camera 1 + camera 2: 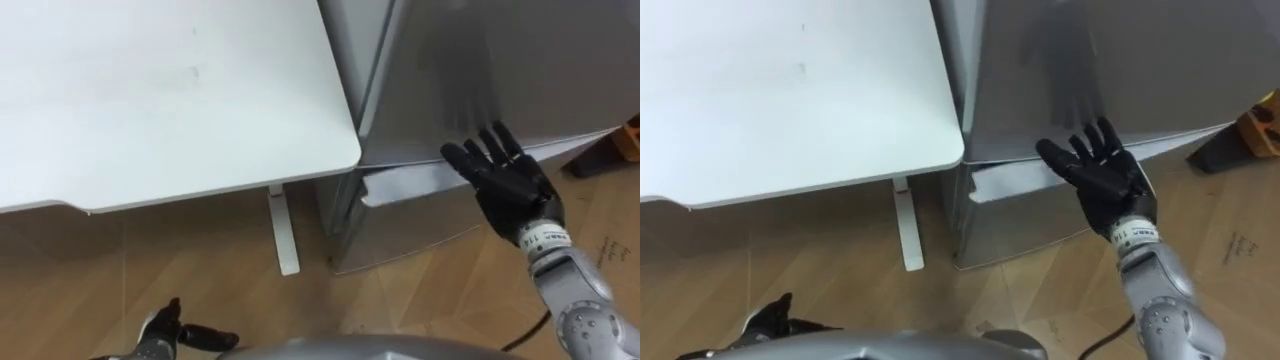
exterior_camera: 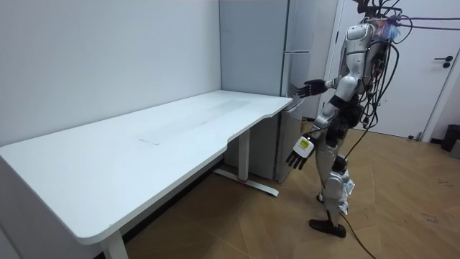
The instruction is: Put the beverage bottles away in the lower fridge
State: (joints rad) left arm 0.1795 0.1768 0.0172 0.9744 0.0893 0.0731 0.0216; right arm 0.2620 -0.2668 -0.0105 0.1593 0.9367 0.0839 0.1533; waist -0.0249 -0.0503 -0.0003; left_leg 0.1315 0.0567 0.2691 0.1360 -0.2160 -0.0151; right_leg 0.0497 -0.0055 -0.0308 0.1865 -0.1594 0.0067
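A tall silver fridge [image 1: 480, 60] stands right of the desk, and I stand facing it. A seam parts its upper door from the lower door [image 1: 420, 215], and the upper one looks closed, the lower one slightly open. My right hand [image 1: 510, 185] is raised in front of that seam with its fingers spread straight, open and holding nothing; I cannot tell whether it touches the door. The room view has this right hand [image 2: 309, 88] at about desk height before the fridge [image 2: 273, 79]. My left hand [image 1: 165, 330] hangs low by my side, fingers relaxed and holding nothing, which the room view confirms for the left hand [image 2: 300, 152].
A long white desk [image 1: 150, 90] runs to my left, its corner close against the fridge, with a white leg [image 1: 283, 235] on the wooden floor. An orange and dark object [image 1: 630, 140] sits on the floor at the far right. A white room door [image 2: 431, 72] is behind me.
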